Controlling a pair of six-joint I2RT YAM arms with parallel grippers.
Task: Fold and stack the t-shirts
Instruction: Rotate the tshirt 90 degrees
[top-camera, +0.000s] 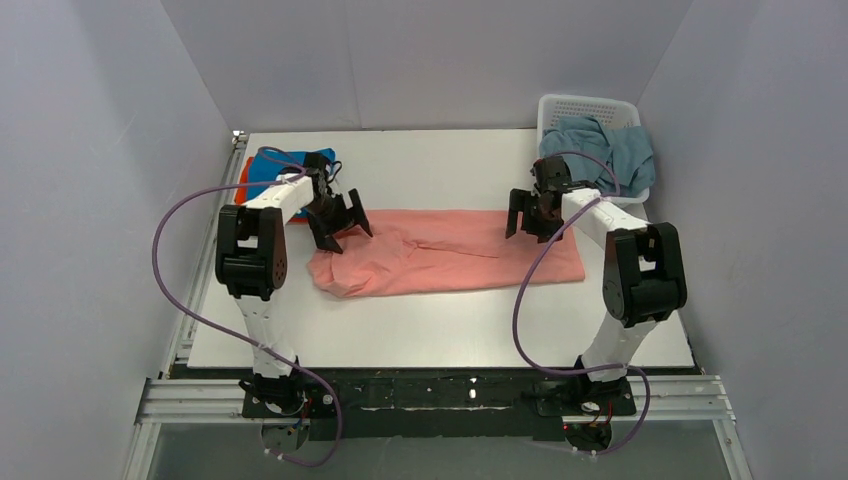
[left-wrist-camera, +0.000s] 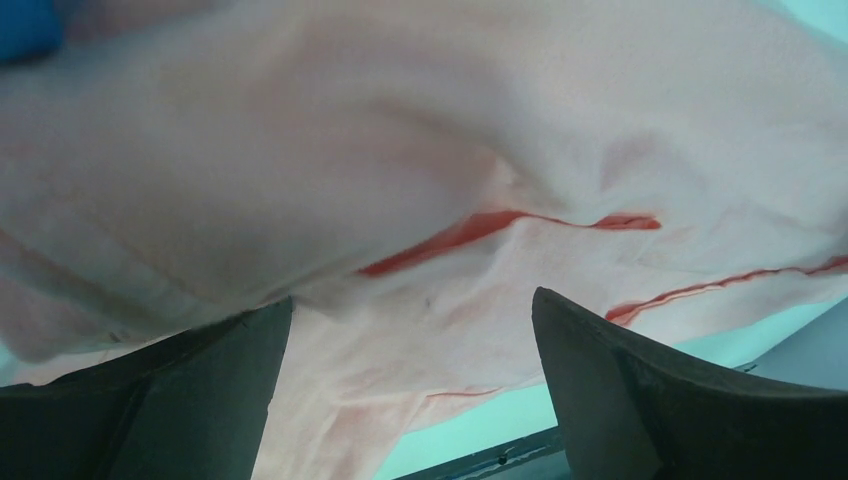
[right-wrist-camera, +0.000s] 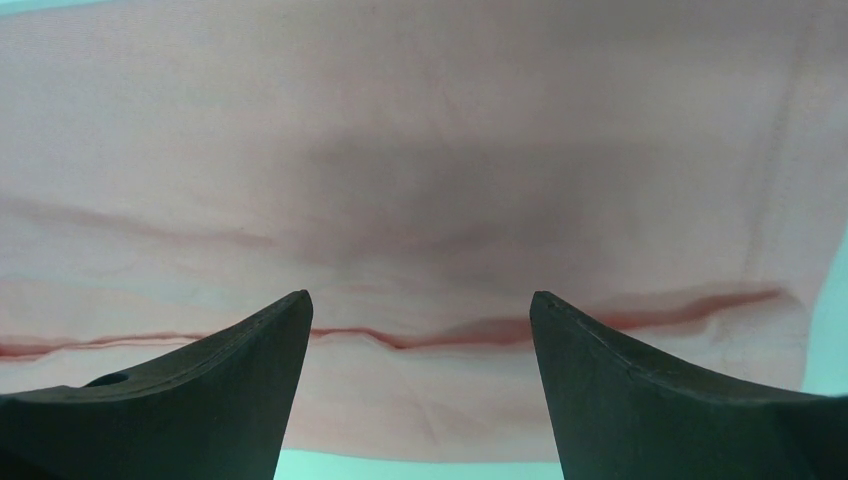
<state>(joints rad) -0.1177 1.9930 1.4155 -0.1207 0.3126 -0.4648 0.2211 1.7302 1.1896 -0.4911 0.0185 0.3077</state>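
Hovering over opposite ends of a salmon-pink t-shirt (top-camera: 450, 255) on the table (top-camera: 440, 330), left gripper (top-camera: 348, 236) and right gripper (top-camera: 527, 232) both gape wide, gripping nothing.

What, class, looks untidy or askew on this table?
The salmon-pink t-shirt is uneven: its right end lies flat, but its left end is bunched and creased near the left pincer. The grey-blue t-shirt spills over the white basket.

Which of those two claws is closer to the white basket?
Right. The right gripper hovers over the right part of the pink shirt, with the basket just beyond it to the right; the left gripper is far off, over the shirt's left end.
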